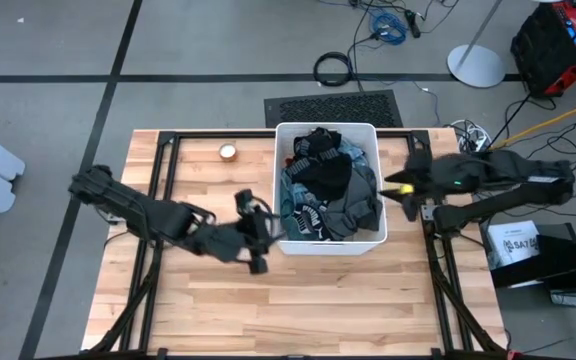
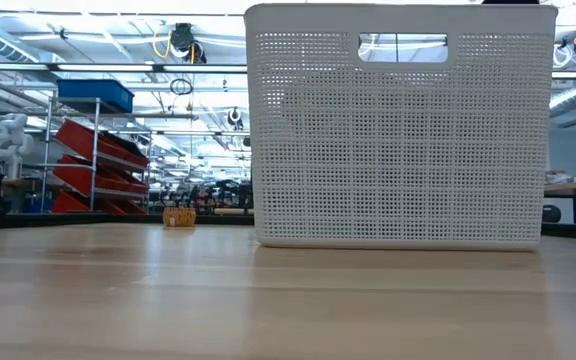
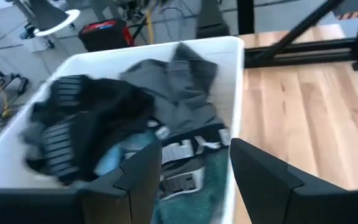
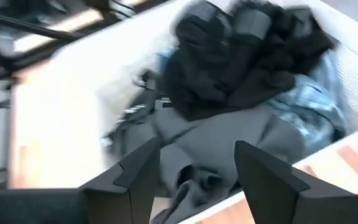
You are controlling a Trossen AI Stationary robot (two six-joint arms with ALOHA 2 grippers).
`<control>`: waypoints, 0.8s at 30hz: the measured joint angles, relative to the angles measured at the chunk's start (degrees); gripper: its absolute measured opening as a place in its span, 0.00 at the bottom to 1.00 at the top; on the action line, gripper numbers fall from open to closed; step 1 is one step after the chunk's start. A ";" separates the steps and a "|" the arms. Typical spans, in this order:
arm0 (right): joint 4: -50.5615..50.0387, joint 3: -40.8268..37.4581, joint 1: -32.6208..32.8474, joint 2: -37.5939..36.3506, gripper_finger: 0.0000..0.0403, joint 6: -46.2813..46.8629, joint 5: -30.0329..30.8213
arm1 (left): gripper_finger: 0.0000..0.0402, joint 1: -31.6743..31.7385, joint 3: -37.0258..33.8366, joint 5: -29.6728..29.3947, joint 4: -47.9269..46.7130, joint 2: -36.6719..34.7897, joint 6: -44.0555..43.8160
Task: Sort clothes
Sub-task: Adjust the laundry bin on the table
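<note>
Clothes (image 1: 325,188) heaped in white bin (image 1: 281,180) at counter (image 1: 318,300) centre, both hands poised beside it.

Left hand (image 1: 256,232) open and empty at bin's 8 o'clock corner; right hand (image 1: 400,190) open and empty at 3 o'clock, closer to the pile. Tangled heap: black garment (image 4: 229,56) on top, dark grey (image 4: 229,146) beneath, light blue (image 4: 316,102) peeking through, long axis running 12 to 6.

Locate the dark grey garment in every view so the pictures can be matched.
High view: dark grey garment in the white bin's right front part.
Low view: not visible; the bin wall hides it.
Left wrist view: upper centre.
Right wrist view: lower centre.
Shared landmark: the white bin.
</note>
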 joint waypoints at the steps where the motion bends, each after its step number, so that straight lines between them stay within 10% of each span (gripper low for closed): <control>1: 0.24 -0.18 1.56 -1.35 0.48 0.00 0.05 | 0.50 0.51 0.00 0.01 -1.35 -1.22 -0.08; 10: 15.02 -19.99 13.02 -21.65 0.48 1.83 -0.03 | 0.50 2.85 -12.94 0.08 -6.11 -19.15 -6.75; 24: 20.51 -37.13 15.76 -46.14 0.48 -2.69 -10.53 | 0.50 2.85 -47.48 -0.41 10.77 -52.73 -12.47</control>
